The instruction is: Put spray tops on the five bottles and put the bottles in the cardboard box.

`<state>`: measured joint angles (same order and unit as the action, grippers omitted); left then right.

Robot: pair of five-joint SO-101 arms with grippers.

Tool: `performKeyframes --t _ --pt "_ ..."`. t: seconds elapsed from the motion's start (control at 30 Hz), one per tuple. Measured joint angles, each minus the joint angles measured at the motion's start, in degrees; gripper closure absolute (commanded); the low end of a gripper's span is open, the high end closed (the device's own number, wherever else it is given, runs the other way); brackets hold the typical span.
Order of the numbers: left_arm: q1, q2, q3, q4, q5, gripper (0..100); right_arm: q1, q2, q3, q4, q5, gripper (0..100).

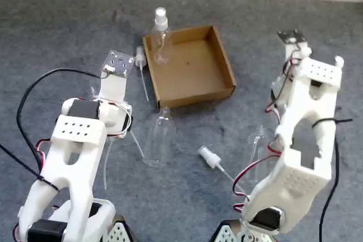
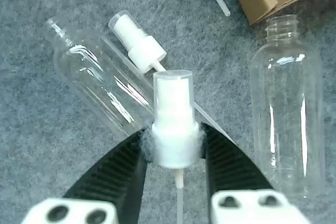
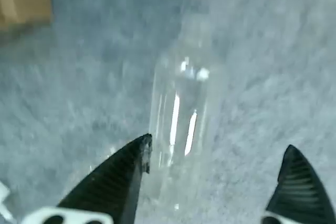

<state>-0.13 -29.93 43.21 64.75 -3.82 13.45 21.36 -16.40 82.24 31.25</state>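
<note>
From above, the cardboard box (image 1: 190, 66) sits open on the grey bench (image 1: 57, 26). A capped bottle (image 1: 160, 32) is at the box's far left corner, seemingly just inside it. A loose spray top (image 1: 140, 59) lies just beside the box's left wall. An uncapped bottle (image 1: 159, 135) lies against the near wall, and a stray spray top (image 1: 210, 157) lies between the two arms.

From the left wrist, the left tool (image 2: 176, 140) is clamped tight on a white spray top (image 2: 173, 114), whose dip tube runs down between the jaws. Beyond it a clear bottle (image 2: 100, 80) lies on its side with a second spray top (image 2: 137, 43) just beside it.

From the right wrist, the right tool (image 3: 218, 148) gapes wide with nothing in it. A see-through bottle (image 3: 181, 114) lies on the bench between its jaws.
</note>
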Motion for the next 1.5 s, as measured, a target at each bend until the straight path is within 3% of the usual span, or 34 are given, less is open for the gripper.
performKeyframes --t 0.33,0.57,0.93,1.07,1.27,1.37,1.5 --pt "0.0 0.0 0.18 0.0 0.0 98 -1.76 17.32 -12.75 0.35 -2.11 76.5" --pt "0.0 0.0 0.18 -0.18 0.0 98 -1.76 18.9 -14.59 3.96 -2.11 99.1" --pt "-3.16 -0.35 -1.14 -0.18 0.0 98 -3.78 14.33 -25.05 16.97 -2.9 99.4" --pt "-6.07 -0.35 -6.42 -0.18 0.0 98 -8.62 7.21 -25.76 17.67 -7.47 99.4" --pt "-7.91 -0.35 -14.07 0.26 3.96 98 -21.36 -5.8 -21.1 17.67 -14.15 99.4" --pt "-7.91 -0.35 -17.23 2.73 4.48 98 -27.6 -13.45 -15.03 17.23 -18.02 99.4" --pt "-7.91 -5.27 -17.93 4.04 4.48 98 -35.25 -25.23 -0.35 8.88 -21.36 99.4"
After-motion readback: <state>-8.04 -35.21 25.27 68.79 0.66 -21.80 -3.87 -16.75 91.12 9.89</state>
